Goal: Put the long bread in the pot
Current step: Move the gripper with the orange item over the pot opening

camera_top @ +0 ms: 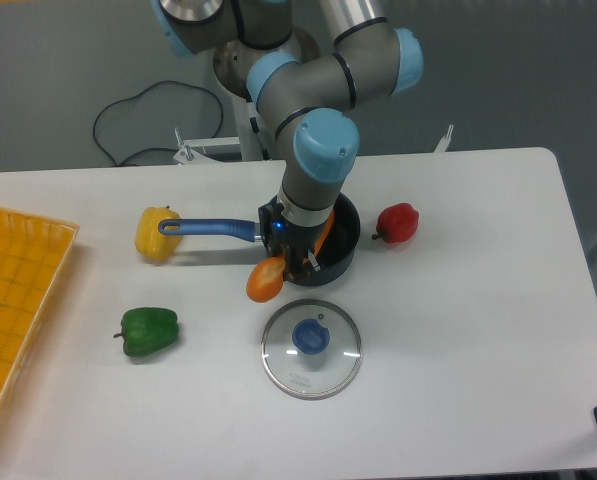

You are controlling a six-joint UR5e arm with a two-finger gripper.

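My end effector (296, 262) grips one long bread (265, 279) at the rim of one pot (344, 243); three peppers and one glass lid (311, 350) sit on the tabletop (458, 330).

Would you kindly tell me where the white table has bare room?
Bare: right of the red pepper, and below the green pepper. Crowded: the dark pot with the gripper, orange bread and glass lid.

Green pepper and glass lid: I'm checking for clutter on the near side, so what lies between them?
Nothing: the camera view shows bare white table between the green pepper and the glass lid.
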